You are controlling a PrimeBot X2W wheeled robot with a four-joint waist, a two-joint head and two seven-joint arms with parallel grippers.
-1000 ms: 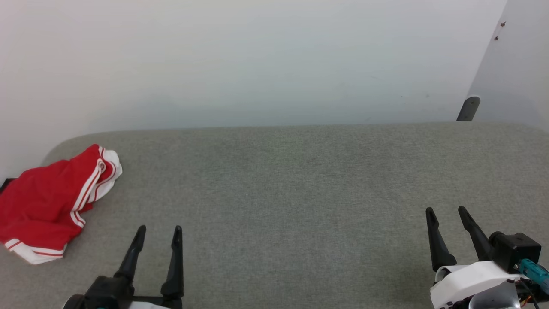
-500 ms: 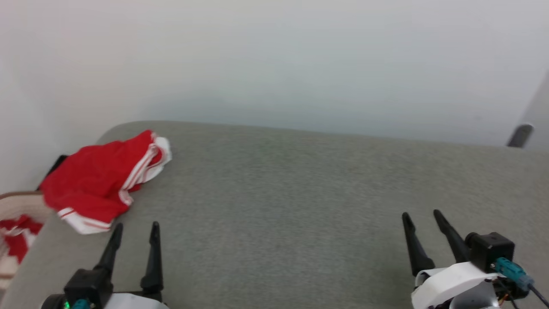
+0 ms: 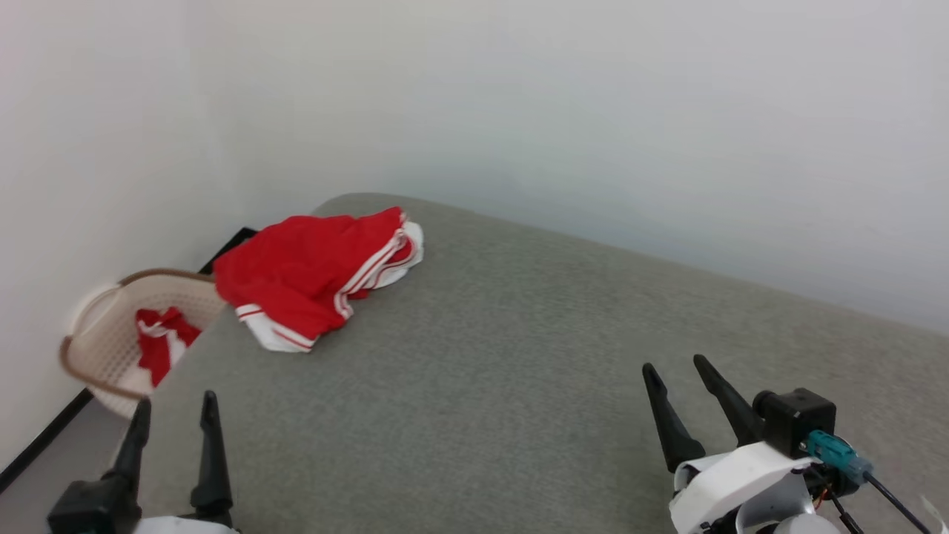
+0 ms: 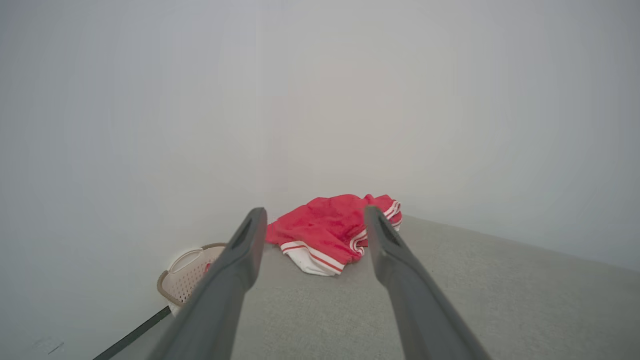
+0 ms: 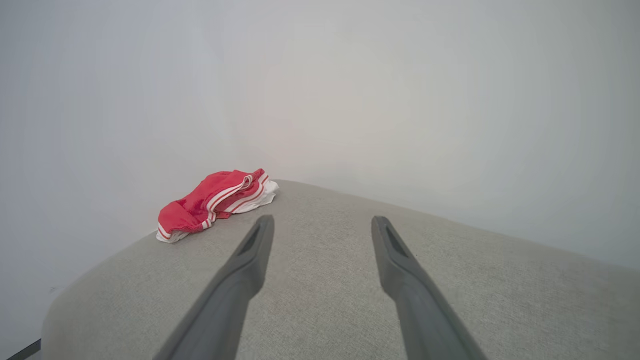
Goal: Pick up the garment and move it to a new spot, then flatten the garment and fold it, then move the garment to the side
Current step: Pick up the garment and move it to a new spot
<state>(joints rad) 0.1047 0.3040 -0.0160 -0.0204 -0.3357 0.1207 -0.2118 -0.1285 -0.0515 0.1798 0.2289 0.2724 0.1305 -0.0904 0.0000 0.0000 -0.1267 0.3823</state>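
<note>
- One garment (image 3: pixel 311 278), soft red cloth with white striped trim, lies crumpled at the far left corner of the grey woven worktop (image 3: pixel 519 371); we cannot trace its outline.
- One perforated basket (image 3: pixel 96 348), partly hidden behind that edge, holds red cloth (image 3: pixel 159 345).
- Two tools, left gripper (image 3: pixel 176 400) and right gripper (image 3: pixel 674 364), both spread wide and empty.

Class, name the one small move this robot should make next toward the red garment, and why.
Probably extend the left gripper forward toward the garment: it lies crumpled at the far left corner of the grey surface, untouched, and the left gripper, open like the right gripper, is the nearer one.
</note>
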